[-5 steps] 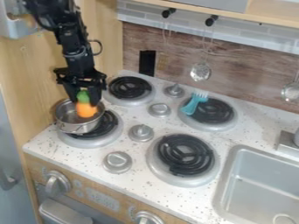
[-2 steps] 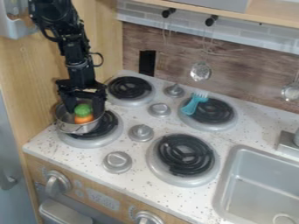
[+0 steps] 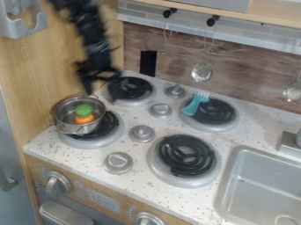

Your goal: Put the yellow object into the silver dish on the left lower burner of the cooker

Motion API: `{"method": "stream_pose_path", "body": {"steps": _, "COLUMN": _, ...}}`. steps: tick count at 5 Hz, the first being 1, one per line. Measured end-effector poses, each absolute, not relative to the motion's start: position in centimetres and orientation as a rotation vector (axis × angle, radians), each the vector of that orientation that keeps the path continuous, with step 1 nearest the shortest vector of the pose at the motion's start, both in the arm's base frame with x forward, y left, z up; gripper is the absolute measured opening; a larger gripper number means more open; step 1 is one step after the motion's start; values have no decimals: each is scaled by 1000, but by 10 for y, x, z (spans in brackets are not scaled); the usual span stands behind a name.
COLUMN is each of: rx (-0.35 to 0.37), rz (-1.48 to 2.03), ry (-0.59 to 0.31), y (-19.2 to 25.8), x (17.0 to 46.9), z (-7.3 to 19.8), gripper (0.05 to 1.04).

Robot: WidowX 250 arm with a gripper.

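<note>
Risen and pulled back, the robot arm (image 3: pixel 96 41) leaves working room over the stove top (image 3: pixel 88 158), so the drop looks finished. Close by the wooden side wall (image 3: pixel 35 83), the pot (image 3: pixel 94 125) overhangs the lower left burner (image 3: pixel 110 124). Blurred, the claw (image 3: pixel 103 94) hangs spread, gripping nothing. Inside the pot rests the orange toy with its green top (image 3: pixel 85 117).

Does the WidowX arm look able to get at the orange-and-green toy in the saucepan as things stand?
Probably yes: the saucepan has no lid, leaving the toy open from above, and the end effector hangs near its rim. The surrounding wall would likely hinder a sideways approach.
</note>
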State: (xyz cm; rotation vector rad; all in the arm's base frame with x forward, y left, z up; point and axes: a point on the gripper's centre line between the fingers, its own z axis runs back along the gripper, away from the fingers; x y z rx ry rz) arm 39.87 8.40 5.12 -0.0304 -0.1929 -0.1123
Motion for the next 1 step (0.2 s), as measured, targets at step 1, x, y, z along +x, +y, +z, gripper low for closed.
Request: {"method": "stream_pose_path", "body": {"steps": 1, "rx": -38, "rz": -192, "ry": -174, "y": 59, "x": 397, "z": 47, "gripper": 999}}
